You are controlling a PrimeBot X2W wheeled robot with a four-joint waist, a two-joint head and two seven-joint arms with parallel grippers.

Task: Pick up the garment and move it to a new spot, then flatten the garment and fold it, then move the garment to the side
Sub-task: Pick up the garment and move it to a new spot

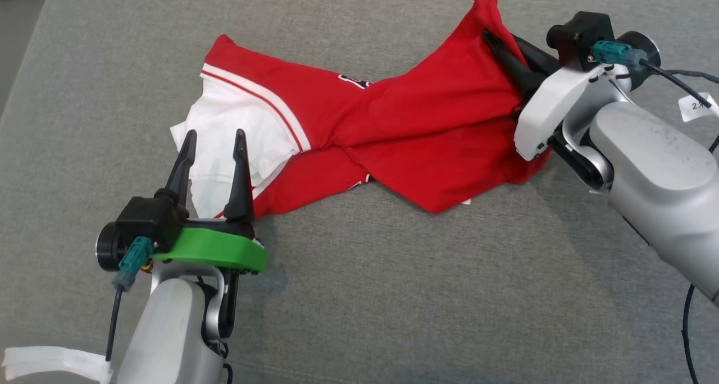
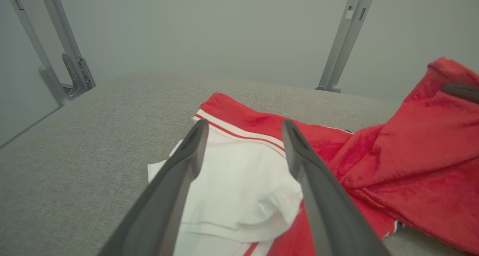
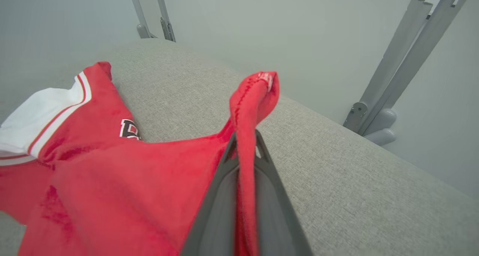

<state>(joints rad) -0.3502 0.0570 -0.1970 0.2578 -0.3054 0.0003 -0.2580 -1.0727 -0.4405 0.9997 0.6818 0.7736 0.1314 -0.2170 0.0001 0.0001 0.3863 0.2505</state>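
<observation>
Right gripper (image 3: 245, 138) is clamped on the garment's (image 1: 393, 120) red edge to lift it, left gripper (image 1: 216, 132) spread, unused.

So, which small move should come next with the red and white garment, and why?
Probably lower the open left gripper and close it on the white panel of the red and white fabric garment. The right gripper is shut on a red corner, while the left grips nothing.

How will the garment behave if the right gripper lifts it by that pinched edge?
Likely floppy: the garment lies twisted and creased on the grey surface. Probably sags and trails, since the right gripper pinches just one red edge.
</observation>
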